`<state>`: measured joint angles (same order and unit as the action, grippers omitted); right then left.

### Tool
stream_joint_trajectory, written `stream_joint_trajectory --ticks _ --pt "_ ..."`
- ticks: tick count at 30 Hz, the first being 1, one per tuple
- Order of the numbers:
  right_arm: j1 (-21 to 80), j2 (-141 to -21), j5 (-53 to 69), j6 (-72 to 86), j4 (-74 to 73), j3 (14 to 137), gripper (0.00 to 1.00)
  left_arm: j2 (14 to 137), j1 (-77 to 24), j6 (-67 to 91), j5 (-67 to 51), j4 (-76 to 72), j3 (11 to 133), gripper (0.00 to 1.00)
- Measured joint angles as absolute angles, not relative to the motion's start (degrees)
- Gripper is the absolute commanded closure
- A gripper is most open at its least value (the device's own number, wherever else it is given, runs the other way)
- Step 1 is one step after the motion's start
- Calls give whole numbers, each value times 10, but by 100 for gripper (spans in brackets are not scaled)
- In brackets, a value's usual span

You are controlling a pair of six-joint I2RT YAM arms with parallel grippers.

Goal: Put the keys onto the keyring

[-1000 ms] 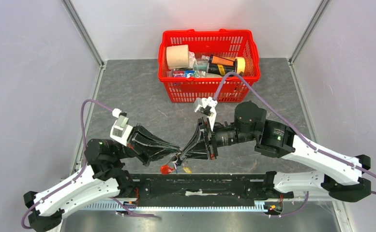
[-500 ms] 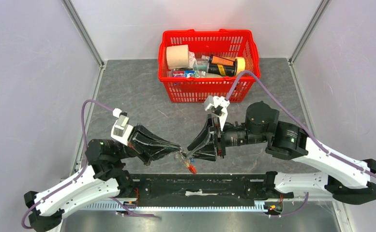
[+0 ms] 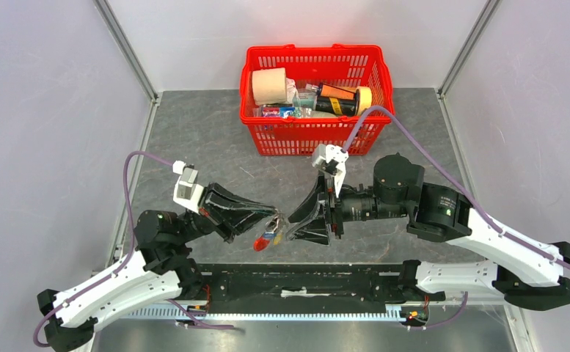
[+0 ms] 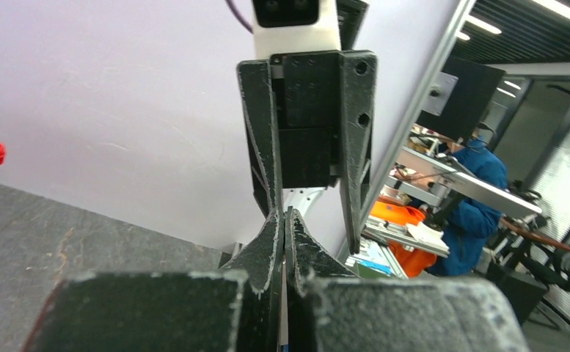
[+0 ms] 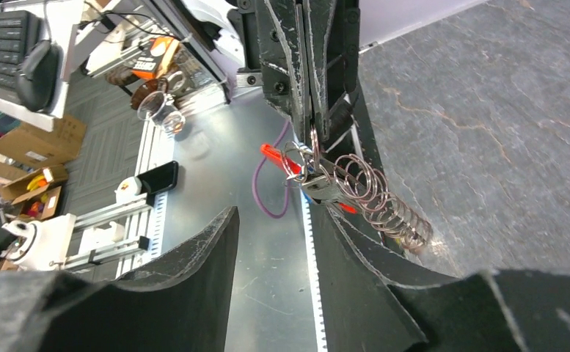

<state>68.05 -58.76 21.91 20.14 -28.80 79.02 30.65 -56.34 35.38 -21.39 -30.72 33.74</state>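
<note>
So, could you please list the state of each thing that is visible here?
Red-strap keyring with silvery coil, hanging, pinched at its top.
Black left end effector, shut on the keyring.
Black right end effector, open.
Red plastic basket, upright, full of items.

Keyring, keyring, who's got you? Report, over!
Left gripper shut on keyring. Right gripper open, close beside it. Keyring hanging from the left tips, coil loose. Nothing blocking.
</note>
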Motion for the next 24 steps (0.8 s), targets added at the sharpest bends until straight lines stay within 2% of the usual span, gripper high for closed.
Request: stream_joint_trajectory --ticks 24 --pt "681 -614 25 286 -307 733 38 321 -563 354 18 -164 337 98"
